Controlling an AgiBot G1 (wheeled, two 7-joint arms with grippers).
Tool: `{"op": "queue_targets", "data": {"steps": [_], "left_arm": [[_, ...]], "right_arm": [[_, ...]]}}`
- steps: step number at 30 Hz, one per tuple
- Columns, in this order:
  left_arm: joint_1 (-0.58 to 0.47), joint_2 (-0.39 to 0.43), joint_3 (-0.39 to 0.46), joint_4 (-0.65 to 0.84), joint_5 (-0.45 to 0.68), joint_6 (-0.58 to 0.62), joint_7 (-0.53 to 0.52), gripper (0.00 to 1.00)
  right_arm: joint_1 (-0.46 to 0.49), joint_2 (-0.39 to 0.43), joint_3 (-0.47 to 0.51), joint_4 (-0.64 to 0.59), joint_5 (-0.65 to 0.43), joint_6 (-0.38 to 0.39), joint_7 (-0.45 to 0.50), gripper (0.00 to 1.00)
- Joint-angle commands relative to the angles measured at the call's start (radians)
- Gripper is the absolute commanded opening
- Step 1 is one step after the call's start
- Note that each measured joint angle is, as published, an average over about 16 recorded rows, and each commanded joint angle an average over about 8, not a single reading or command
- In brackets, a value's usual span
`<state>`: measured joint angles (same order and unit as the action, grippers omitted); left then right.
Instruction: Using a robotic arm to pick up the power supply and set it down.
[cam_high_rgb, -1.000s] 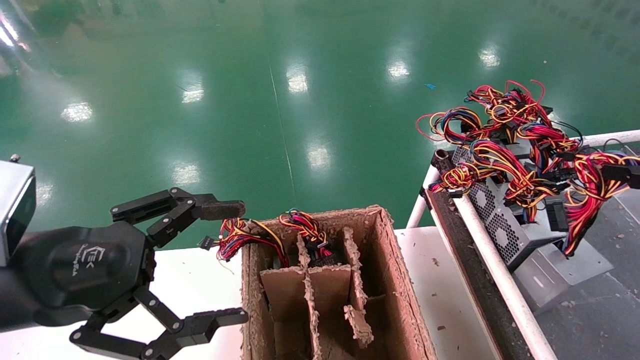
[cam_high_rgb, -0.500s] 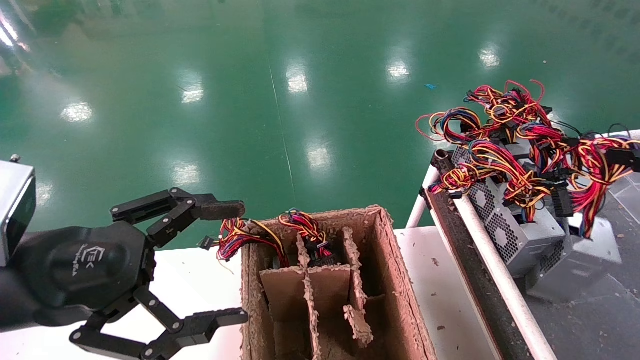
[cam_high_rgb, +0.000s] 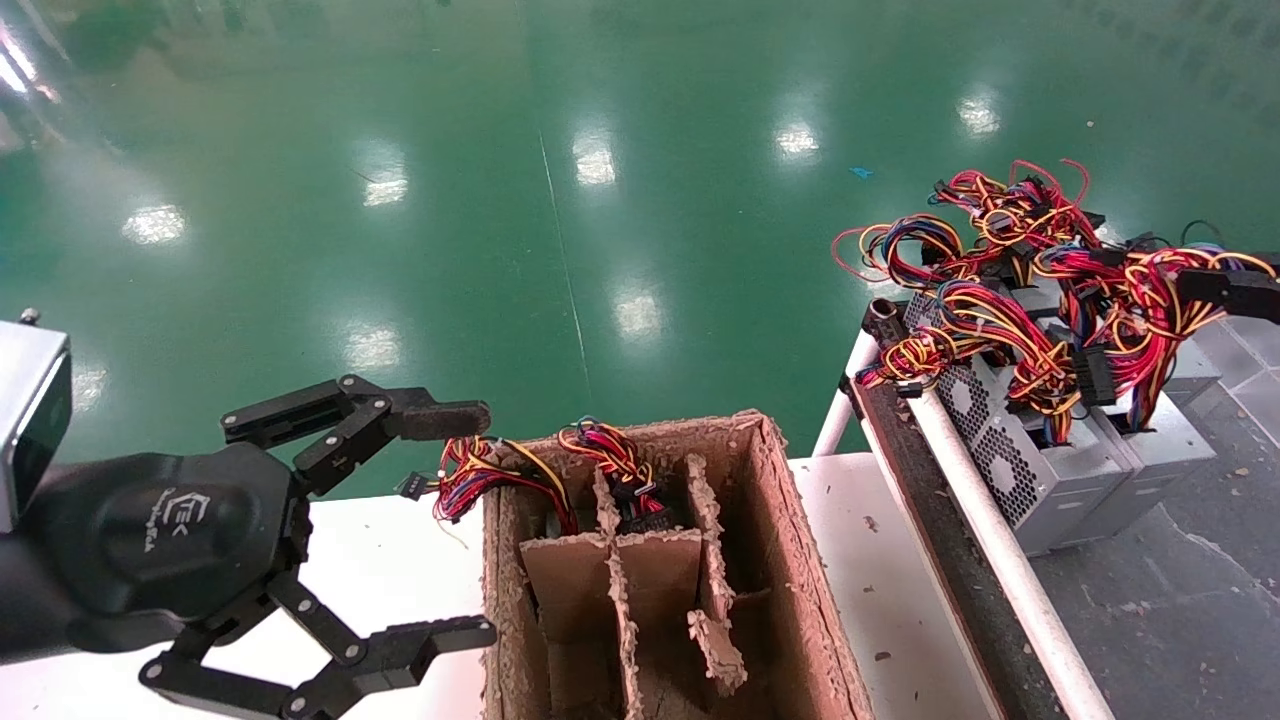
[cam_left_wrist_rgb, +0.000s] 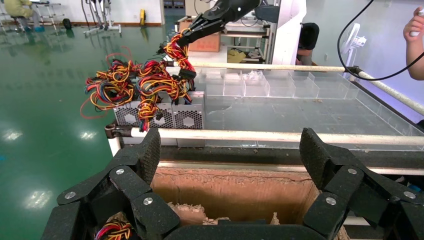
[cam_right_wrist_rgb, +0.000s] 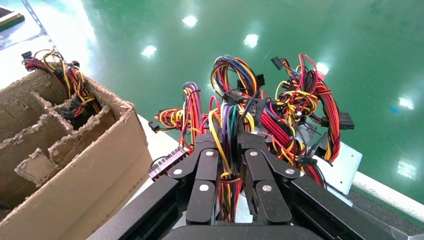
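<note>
At least three grey power supplies sit side by side behind the white rail on our right, and the one we are handling, the power supply (cam_high_rgb: 1165, 455) on the far side of its neighbour (cam_high_rgb: 1040, 475), hangs by its wire bundle (cam_high_rgb: 1140, 300). Our right gripper (cam_right_wrist_rgb: 230, 200) has its fingers pressed together on those red, yellow and black wires, as the right wrist view shows; the box offers no easy hold, so we judge the harness serves as a handle. Compared with a second ago, the box has swung from lying flat and splayed outward to standing upright against its neighbour, and the bundle has shifted away from us and slightly left. Our left gripper (cam_high_rgb: 330, 550) is parked over the white bench (cam_high_rgb: 400, 560), fingers spread wide, just beside the cardboard divider box (cam_high_rgb: 780, 560), unmoved. Other wires (cam_high_rgb: 500, 470) spill from that box's far compartments.
</note>
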<state>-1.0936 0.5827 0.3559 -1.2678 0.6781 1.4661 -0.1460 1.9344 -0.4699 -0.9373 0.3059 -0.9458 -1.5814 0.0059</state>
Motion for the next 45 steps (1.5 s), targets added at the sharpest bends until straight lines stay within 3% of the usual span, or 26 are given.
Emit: {"op": "queue_targets", "data": {"steps": [1,18,45], "left_arm": [[0.000,0.000,0.000,0.000,0.000,0.000,0.000,1.00],[0.000,0.000,0.000,0.000,0.000,0.000,0.000,1.00],[0.000,0.000,0.000,0.001,-0.001,0.000,0.000,1.00]], "right_arm": [[0.006,-0.006,-0.006,-0.012,0.001,0.000,-0.003,1.00],[0.007,-0.011,-0.009,-0.032,0.060,-0.001,-0.013,1.00],[-0.381,-0.070,0.289,0.420,0.130,0.038,0.075,1.00]]}}
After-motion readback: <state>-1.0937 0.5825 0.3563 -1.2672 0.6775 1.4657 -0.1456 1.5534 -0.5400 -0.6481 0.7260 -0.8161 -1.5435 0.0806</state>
